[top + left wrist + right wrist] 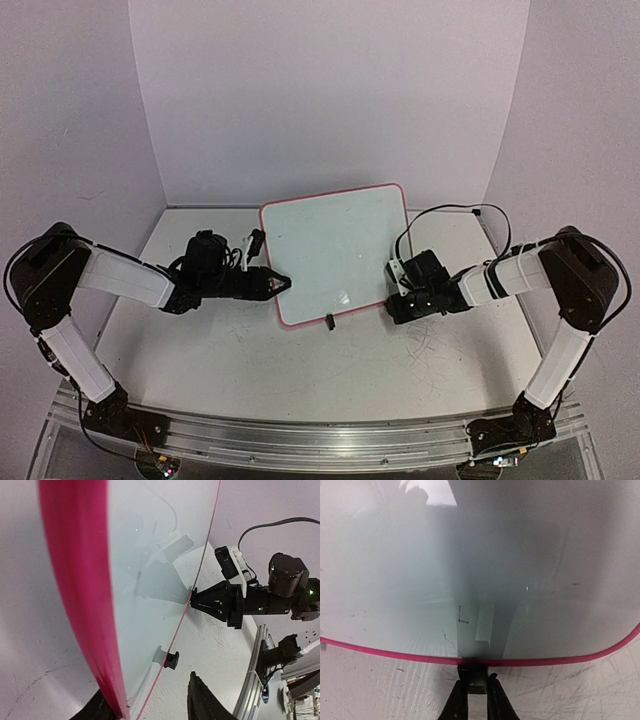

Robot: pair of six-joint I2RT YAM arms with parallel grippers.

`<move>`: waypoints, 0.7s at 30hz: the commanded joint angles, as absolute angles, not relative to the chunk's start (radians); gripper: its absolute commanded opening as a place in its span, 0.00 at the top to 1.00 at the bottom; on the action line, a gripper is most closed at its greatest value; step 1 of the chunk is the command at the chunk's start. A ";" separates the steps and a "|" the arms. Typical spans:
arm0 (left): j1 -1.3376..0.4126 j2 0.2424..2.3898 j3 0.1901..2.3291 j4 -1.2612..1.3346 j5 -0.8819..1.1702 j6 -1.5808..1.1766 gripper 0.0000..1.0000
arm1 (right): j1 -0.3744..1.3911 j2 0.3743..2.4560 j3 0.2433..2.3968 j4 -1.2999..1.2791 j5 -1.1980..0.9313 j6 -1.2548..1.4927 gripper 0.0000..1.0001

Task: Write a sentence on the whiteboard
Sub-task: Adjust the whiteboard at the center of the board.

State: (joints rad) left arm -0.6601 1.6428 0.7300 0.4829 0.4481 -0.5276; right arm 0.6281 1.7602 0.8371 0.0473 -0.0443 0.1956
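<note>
I counted one whiteboard [335, 250] at twelve o'clock on one table [250, 360]. One black stand foot [328, 321] showed at its six o'clock rim. I had two grippers: my left gripper [280, 283] at its nine o'clock, my right gripper [392, 290] between four and five.

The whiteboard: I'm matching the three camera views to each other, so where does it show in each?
Top external: the whiteboard sits at the centre of the frame.
Left wrist: it fills the left and middle, seen at a steep slant.
Right wrist: it fills the upper frame.
Shared landmark: its pink rim, visible in all three.
</note>
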 commanded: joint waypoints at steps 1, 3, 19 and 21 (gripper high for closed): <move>-0.668 1.658 0.766 0.560 0.434 -0.439 0.61 | 0.671 1.736 0.838 0.135 -0.082 0.210 0.95; -0.667 1.674 0.770 0.561 0.432 -0.431 0.69 | 0.684 1.741 0.843 0.140 -0.079 0.212 0.97; -0.675 1.741 0.744 0.632 0.429 -0.458 0.92 | 0.721 1.748 0.857 0.151 -0.051 0.252 1.00; -0.675 1.723 0.710 0.632 0.403 -0.457 0.92 | 0.720 1.738 0.851 0.149 -0.038 0.260 0.99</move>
